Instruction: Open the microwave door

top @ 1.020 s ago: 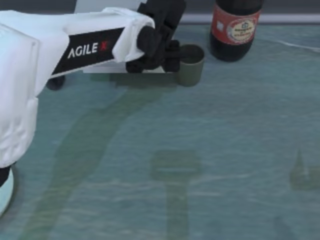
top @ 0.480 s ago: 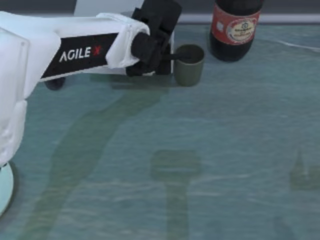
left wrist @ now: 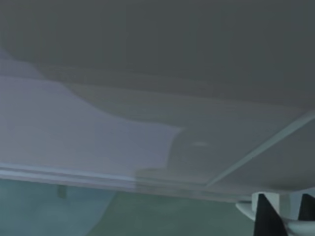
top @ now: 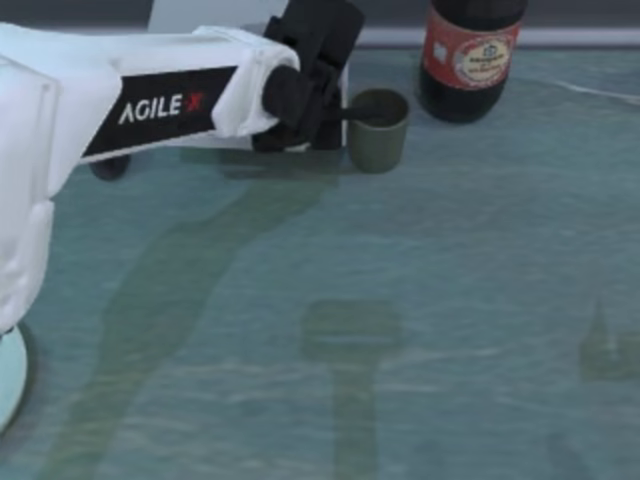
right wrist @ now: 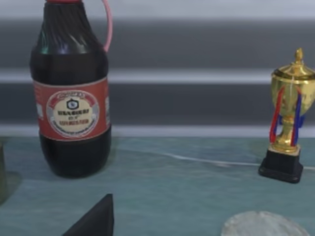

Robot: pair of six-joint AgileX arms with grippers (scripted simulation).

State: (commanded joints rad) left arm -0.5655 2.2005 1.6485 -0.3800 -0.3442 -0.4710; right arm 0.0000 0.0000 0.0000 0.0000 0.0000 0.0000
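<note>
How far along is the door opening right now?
Done: the left gripper has reached the microwave front, beside the green cup. In hand: the left wrist view shows the microwave door close up, with the gripper fingers at the white handle. Left: swinging it open.

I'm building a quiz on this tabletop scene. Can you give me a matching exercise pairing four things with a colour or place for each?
Things:
1. bottle
2. cup
3. trophy
4. left gripper

Descriptions:
A. gold, on a black base
B. olive green, beside the microwave
C. dark, with a red label
D. black, at the microwave near the table's far edge

Pairs: 1-C, 2-B, 3-A, 4-D
</note>
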